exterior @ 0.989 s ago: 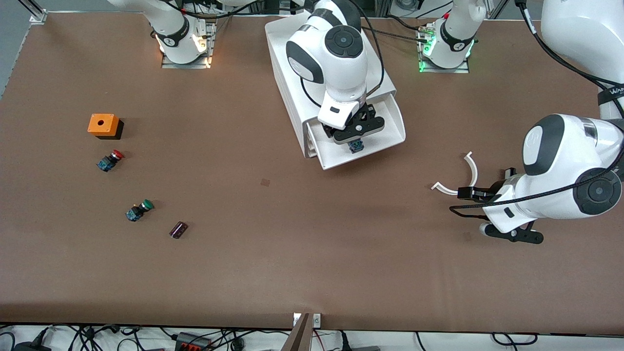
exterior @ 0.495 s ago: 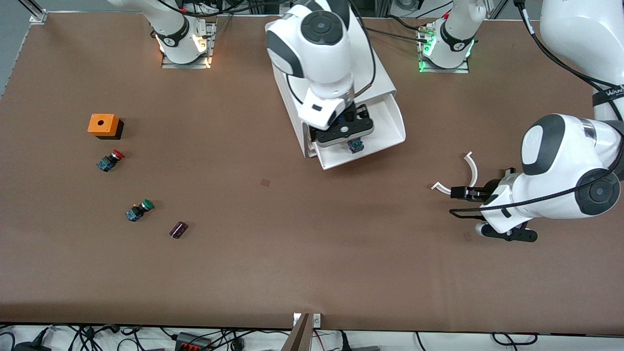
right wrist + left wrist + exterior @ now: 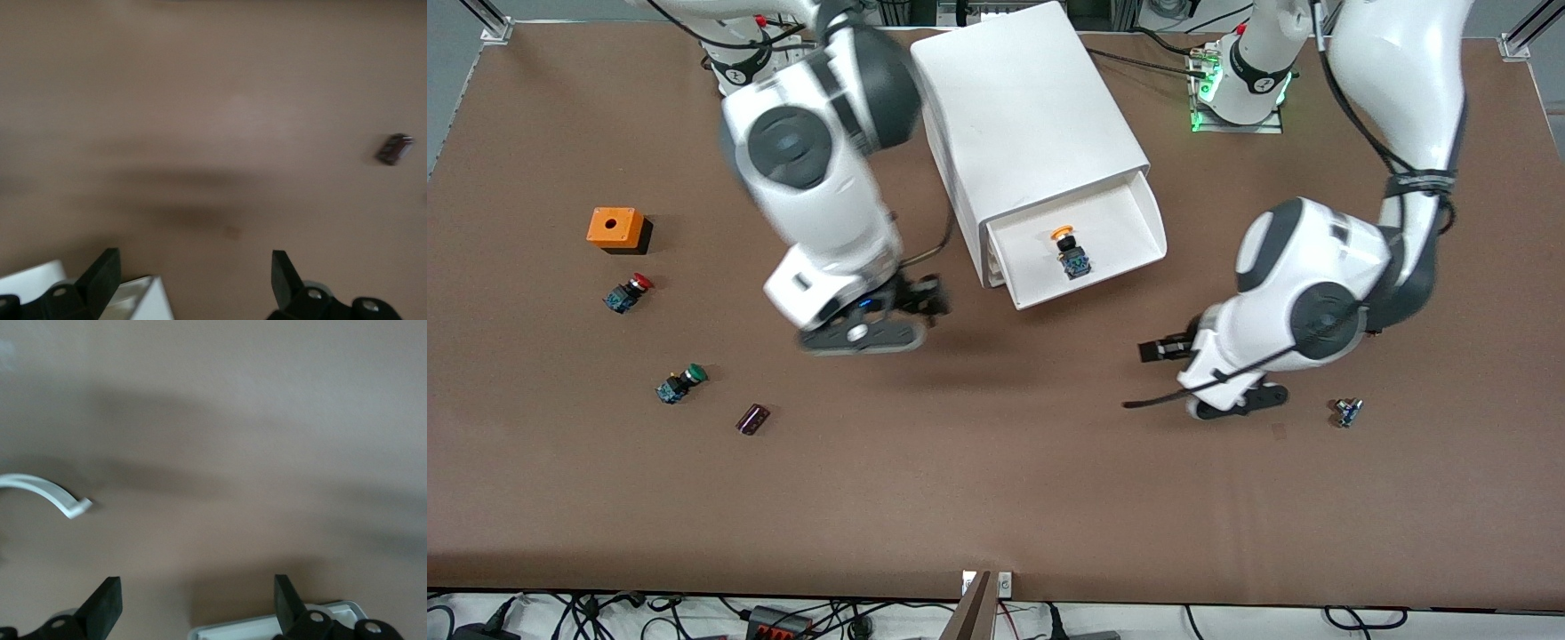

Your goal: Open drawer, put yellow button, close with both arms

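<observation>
Small yellow-capped push button (image 3: 1069, 252) lying in the pulled-out top white plastic drawer (image 3: 1129, 233). Right gripper (image 3: 190, 280) spread wide, empty, over bare brown tabletop (image 3: 978, 462) beside the cabinet. Left gripper (image 3: 193, 603) likewise wide, over bare tabletop near the drawer's corner.

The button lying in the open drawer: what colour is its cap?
Yellow-orange, on the yellow button in the drawer; the front view shows it best.
</observation>
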Tool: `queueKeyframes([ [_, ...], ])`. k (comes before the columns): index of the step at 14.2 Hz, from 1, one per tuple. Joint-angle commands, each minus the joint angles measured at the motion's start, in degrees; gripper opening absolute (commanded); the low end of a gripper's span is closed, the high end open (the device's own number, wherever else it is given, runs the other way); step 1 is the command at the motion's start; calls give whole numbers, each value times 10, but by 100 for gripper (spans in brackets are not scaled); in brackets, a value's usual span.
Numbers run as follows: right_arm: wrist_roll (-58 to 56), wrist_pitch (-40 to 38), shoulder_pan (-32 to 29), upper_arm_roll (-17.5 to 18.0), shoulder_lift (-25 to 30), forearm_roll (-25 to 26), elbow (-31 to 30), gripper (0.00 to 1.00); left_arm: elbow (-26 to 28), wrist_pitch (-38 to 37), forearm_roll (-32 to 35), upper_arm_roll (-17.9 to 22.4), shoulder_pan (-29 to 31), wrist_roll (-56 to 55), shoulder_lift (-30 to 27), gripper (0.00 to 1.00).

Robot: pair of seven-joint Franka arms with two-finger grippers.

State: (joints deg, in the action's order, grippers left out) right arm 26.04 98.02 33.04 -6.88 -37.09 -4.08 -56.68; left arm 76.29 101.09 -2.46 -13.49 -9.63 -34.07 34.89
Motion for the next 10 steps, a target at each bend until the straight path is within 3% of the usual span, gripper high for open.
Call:
queueKeyframes([
  [1, -18, -7, -56, 10, 8, 0, -25, 100, 44, 9, -10, -20, -6, -42, -27, 100],
  [6, -73, -36, -149, 10, 11, 0, -25, 100, 83, 20, -11, -72, -5, -111, -44, 100],
  [10, -76, -40, -197, 10, 22, 0, -26, 100, 186, 81, -11, -99, -5, -118, -98, 100],
])
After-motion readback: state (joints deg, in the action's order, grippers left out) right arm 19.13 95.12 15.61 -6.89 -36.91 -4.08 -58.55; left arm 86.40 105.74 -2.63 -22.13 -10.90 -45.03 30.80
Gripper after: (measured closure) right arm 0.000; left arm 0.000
